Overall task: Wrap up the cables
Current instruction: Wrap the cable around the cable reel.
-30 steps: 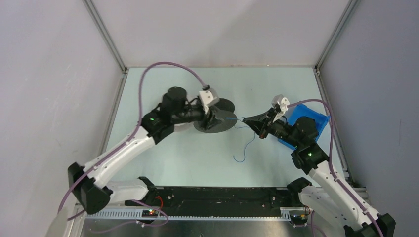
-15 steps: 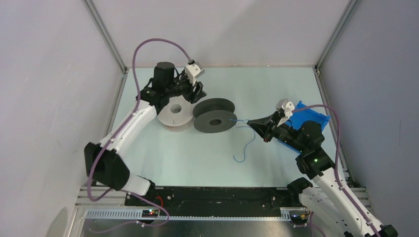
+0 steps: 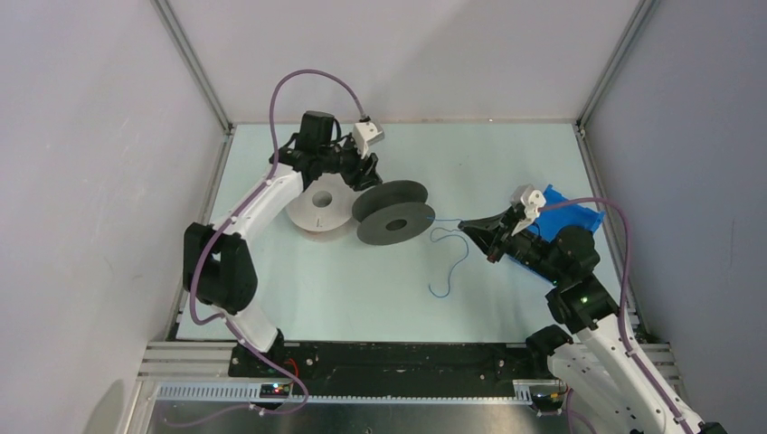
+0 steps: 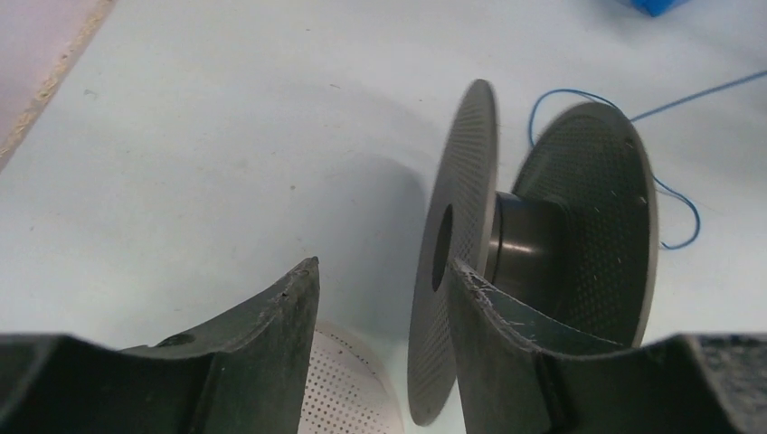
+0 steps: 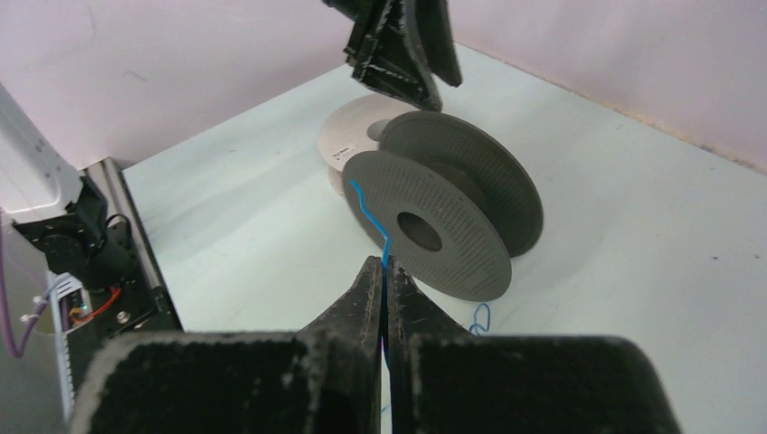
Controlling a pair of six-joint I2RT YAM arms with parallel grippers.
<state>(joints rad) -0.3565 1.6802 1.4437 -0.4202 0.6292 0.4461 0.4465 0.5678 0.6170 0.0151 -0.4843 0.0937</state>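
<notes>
A thin blue cable [image 3: 446, 220] runs from the dark grey spool [image 3: 393, 213] to my right gripper [image 3: 465, 224]. Its slack loops down over the table [image 3: 449, 271]. In the right wrist view the right gripper [image 5: 384, 266] is shut on the blue cable [image 5: 369, 210], which climbs over the spool's near flange [image 5: 432, 230]. My left gripper [image 3: 368, 172] hangs at the spool's back-left rim, open. In the left wrist view its near flange [image 4: 463, 190] stands on edge between the left gripper's [image 4: 384, 264] fingers, close to the right finger [image 4: 493, 325].
A white spool [image 3: 318, 209] lies flat just left of the dark one, also below the left fingers [image 4: 348, 389]. A blue bin [image 3: 568, 220] sits at the right edge behind the right wrist. Enclosure walls stand close on all sides.
My left gripper moved away from the dark spool, swung to the back left, then came back to its rim. The right gripper drew slightly right with the blue cable.
</notes>
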